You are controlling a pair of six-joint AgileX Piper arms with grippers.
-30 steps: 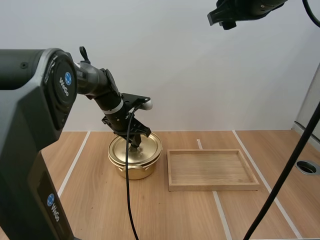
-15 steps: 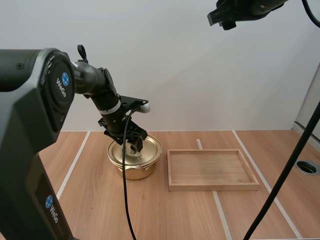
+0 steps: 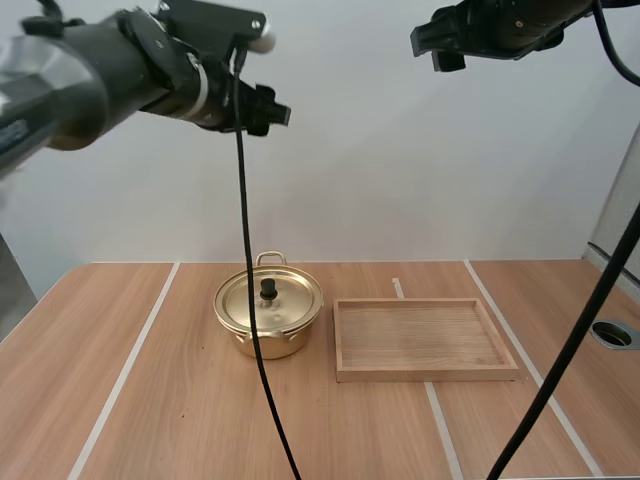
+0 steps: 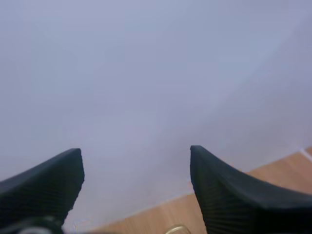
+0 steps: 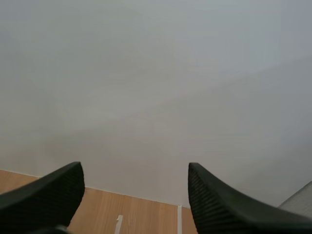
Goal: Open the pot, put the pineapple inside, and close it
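Presently, stock on the table point(image 3: 180, 400) as you find it:

Item 1, pot point(image 3: 262, 340): gold-coloured metal, round and shallow, with a loop handle point(image 3: 270, 258) at its far side. It stands left of centre, just beside the left end of the wooden tray point(image 3: 425, 338), with a narrow gap between them. Judged stiff and hard, and polished enough to be slippery on the wall. The body is likely light enough to skid on the wood if you pull at it sideways.

Item 2, lid point(image 3: 290, 300): same metal, seated flat on the pot, so the pot is closed again. Probably thin and light; dropped, it would ring and slide rather than break. Leave the rim alone: it lies flush and offers no purchase.

Item 3, knob point(image 3: 268, 289): small, black, upright at the lid's centre. This is your hold. Should the lid have to come off again, come straight down, straddle it, close fully and lift vertically.

Item 4, wooden tray: rectangular and low-walled; a fair place to park the lid.

Item 5, left gripper point(image 4: 135, 156): hangs high above the table, well apart from the pot, fingers point(image 4: 224, 195) spread wide with nothing between them.

Item 6, right gripper point(image 5: 134, 168): held high on the right side, fingers point(image 5: 224, 204) likewise wide apart, carrying nothing
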